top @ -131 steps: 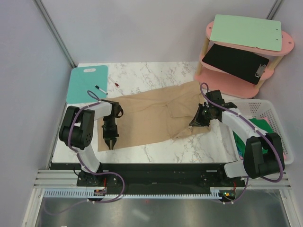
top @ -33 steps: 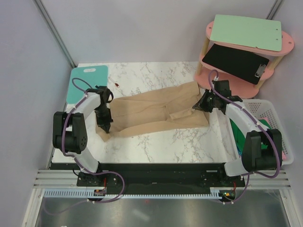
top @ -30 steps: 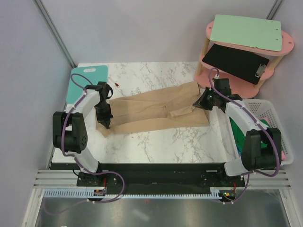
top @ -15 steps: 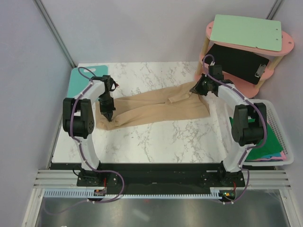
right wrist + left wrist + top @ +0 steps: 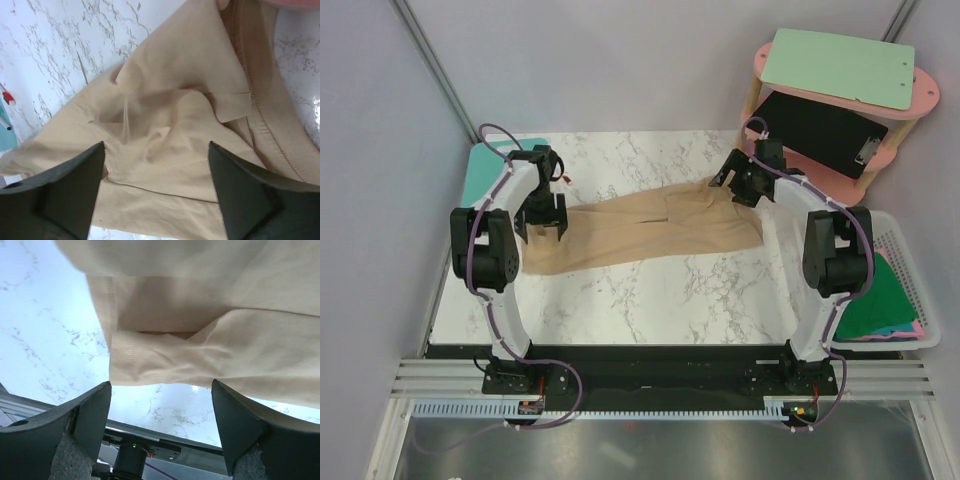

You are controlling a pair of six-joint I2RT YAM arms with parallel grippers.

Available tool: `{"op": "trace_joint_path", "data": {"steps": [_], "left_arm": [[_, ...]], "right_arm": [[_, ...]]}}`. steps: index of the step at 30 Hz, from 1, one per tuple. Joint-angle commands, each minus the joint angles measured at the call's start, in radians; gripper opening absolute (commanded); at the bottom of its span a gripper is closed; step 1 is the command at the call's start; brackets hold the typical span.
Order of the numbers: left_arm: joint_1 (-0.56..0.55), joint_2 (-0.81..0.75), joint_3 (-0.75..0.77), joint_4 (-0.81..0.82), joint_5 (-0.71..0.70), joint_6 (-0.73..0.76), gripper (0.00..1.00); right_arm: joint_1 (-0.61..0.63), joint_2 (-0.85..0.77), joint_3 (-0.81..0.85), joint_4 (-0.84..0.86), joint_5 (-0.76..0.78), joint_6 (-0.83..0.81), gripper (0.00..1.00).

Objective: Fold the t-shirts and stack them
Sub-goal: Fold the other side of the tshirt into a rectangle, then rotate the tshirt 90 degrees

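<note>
**Top view.** The tan t-shirt (image 5: 650, 230) lies on the desk (image 5: 670, 300) as a long, narrow band. Its long axis runs left to right and tilts slightly away toward the right end. The left hand (image 5: 542, 226) hangs over the band's left end and the right hand (image 5: 738, 182) over its right, farther end. Each arm is therefore nearest its own end, and the middle of the band lies well apart from both. A green t-shirt (image 5: 880, 300) sits in the basket (image 5: 908, 268) at the far right.

**Left wrist view.** The left hand (image 5: 161, 385) is spread wide and grips nothing. The shirt's (image 5: 225, 340) hemmed, layered end lies below and just ahead of the gap. Bare desk (image 5: 40, 340) shows to one side.

**Right wrist view.** The right hand (image 5: 156, 145) also gapes wide and holds nothing. Rumpled tan cloth (image 5: 175, 80) fills the space under and ahead of it.

A fold along the long axis looks like the next step, so each hand would have to come straight down on the end beneath it.
</note>
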Motion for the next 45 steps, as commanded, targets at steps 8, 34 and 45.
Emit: {"op": "trace_joint_path", "data": {"steps": [8, 34, 45], "left_arm": [[0.004, -0.222, -0.126, 0.101, -0.012, -0.013, 0.87], [-0.044, 0.109, 0.061, 0.103, -0.077, -0.010, 0.02], [-0.109, 0.175, 0.048, -0.062, -0.154, -0.003, 0.02]], "right_arm": [[0.024, -0.193, -0.068, 0.139, 0.019, -0.059, 0.98], [0.206, -0.089, -0.115, -0.154, 0.380, -0.198, 0.00], [0.272, 0.121, 0.109, -0.263, 0.655, -0.267, 0.00]]}}
